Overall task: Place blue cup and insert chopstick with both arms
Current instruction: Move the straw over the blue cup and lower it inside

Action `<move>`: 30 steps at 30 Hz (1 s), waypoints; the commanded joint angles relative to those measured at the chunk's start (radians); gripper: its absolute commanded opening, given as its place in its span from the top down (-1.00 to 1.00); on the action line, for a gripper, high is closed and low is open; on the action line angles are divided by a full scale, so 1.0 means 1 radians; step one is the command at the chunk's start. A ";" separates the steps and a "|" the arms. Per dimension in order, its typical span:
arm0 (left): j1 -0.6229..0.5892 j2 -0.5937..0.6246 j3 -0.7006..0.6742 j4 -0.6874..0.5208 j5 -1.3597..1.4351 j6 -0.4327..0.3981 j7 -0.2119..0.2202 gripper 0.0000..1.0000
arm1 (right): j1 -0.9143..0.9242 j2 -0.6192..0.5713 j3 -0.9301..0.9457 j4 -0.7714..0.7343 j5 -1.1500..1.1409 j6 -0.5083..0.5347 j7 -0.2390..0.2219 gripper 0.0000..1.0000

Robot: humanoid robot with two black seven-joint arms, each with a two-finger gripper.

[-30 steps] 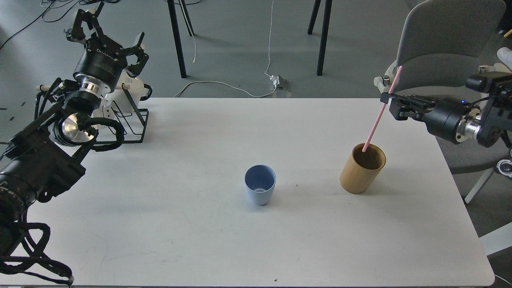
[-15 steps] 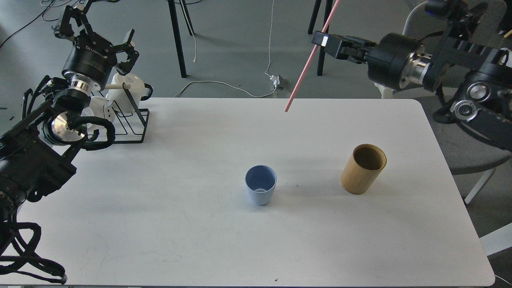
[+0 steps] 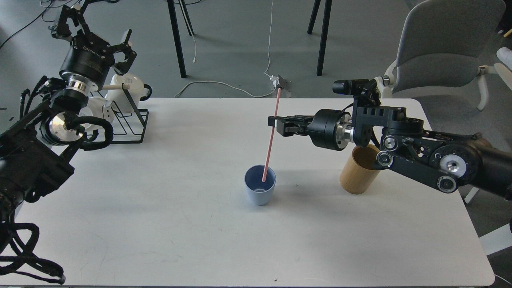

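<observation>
The blue cup point(image 3: 260, 186) stands upright near the middle of the white table point(image 3: 200, 224). The pink chopstick point(image 3: 271, 136) stands nearly upright with its lower end inside the cup. My right gripper point(image 3: 274, 125) is shut on the stick about a third of the way down from its top, above and slightly right of the cup. My left gripper point(image 3: 86, 28) is raised at the far left over the black wire rack point(image 3: 128, 120), open and empty.
A tan bamboo cylinder point(image 3: 358, 172) stands right of the cup, partly hidden by my right arm. White mugs point(image 3: 128, 90) hang on the rack at the table's back left corner. A grey chair point(image 3: 440, 44) stands beyond the table's right end.
My right gripper lifted the pink stick out of the bamboo cylinder, carried it left and lowered its end into the blue cup. My left arm drew back slightly to the left.
</observation>
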 commanded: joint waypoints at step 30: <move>0.002 -0.001 -0.003 0.000 -0.002 0.000 -0.001 -1.00 | -0.045 0.034 0.146 -0.052 -0.016 -0.014 0.000 -0.95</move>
